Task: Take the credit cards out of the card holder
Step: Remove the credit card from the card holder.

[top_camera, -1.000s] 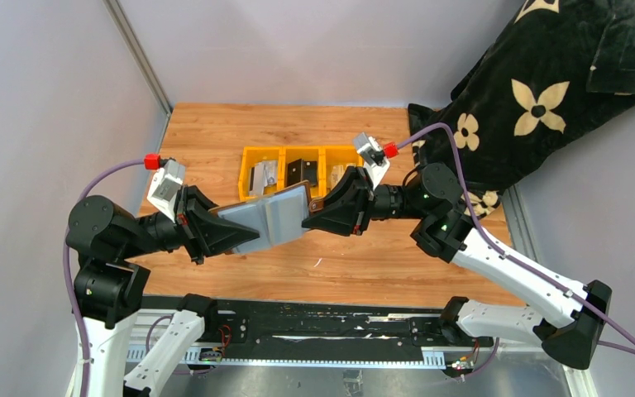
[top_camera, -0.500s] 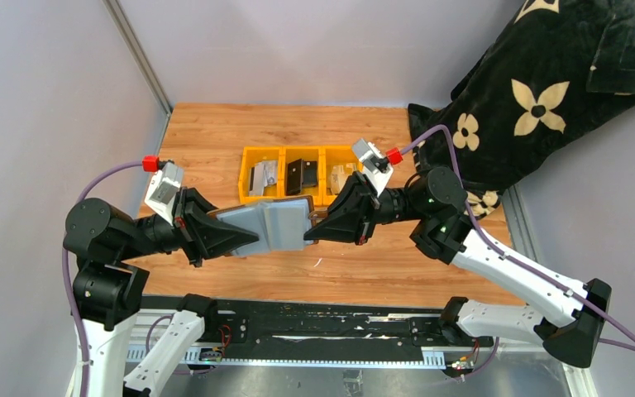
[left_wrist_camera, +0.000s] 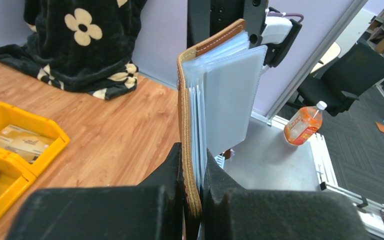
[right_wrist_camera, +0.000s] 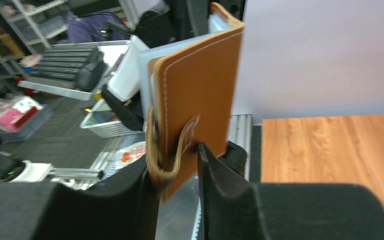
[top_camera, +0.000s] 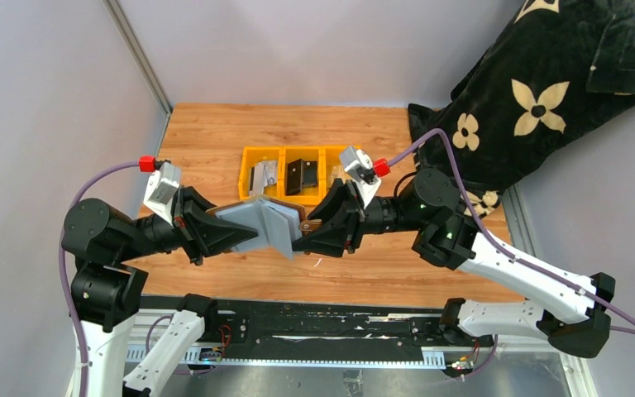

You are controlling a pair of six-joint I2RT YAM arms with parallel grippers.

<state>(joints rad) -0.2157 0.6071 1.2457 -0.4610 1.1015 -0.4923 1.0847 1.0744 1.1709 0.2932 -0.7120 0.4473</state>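
Holding the holder (top_camera: 266, 225) up in the air with the left arm, just on the near side of the bins (top_camera: 281, 150), above the counter (top_camera: 207, 132). Clamping one brown cover with the left pincer (top_camera: 230, 234), jaws narrow and closed on the leather. Opening the right pincer by the other cover, right at the small tab (right_wrist_camera: 180, 145). Seeing clear plastic sleeves (left_wrist_camera: 232, 95) fanning out between the covers, and not finding any card inside them from here. Spotting cards (top_camera: 301, 174) lying in the bins already. Judging the holder as light, with stiff leather but soft, slippery sleeves, so taking it by the covers and not by the sleeves. Expecting any remaining card to be thin, rigid and smooth, so pinching it at a free edge.
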